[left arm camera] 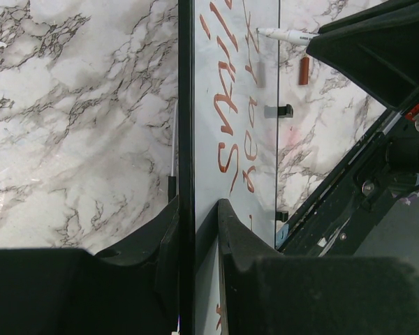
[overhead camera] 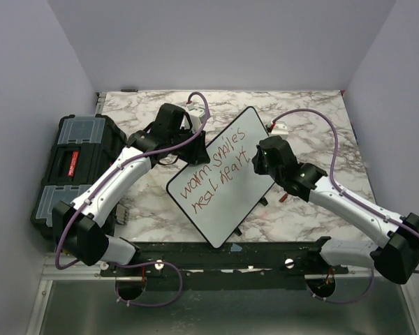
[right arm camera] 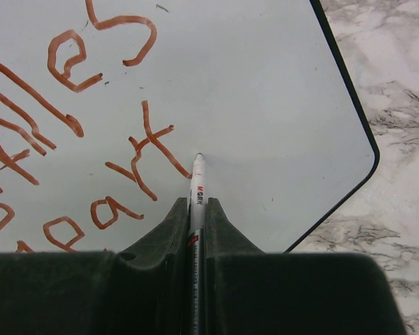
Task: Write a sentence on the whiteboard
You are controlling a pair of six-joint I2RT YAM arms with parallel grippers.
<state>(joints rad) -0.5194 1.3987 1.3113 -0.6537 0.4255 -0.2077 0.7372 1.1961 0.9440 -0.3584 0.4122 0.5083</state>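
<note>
Board: whiteboard point(overhead camera: 227, 213) lies on the diagonal over the marble bench point(overhead camera: 314, 146), long axis running near-left to far-right in the overhead view.
Left gripper: left gripper point(left arm camera: 197, 209) clamped on the whiteboard's rim, one finger on each face; board seen edge-on from this wrist.
Right gripper: right gripper point(right arm camera: 197, 204) clenched on a marker point(right arm camera: 197, 183), barrel running straight out between the fingers.
Text: the sentence point(overhead camera: 213, 174) in red, two lines; lower line ends at a "t", no closing "s" visible.
Tip position: marker tip sits just right of that "t", at the board face; actual contact cannot be confirmed.
Key relation: blank board lies to the right of the tip, toward the rounded corner; marker axis stands roughly crosswise to the writing line.
Judgement: the next stroke falls to the right arm, with a short sideways shift; the left only steadies.
Off-task: black toolbox point(overhead camera: 77, 164) left of the bench, well apart.
</note>
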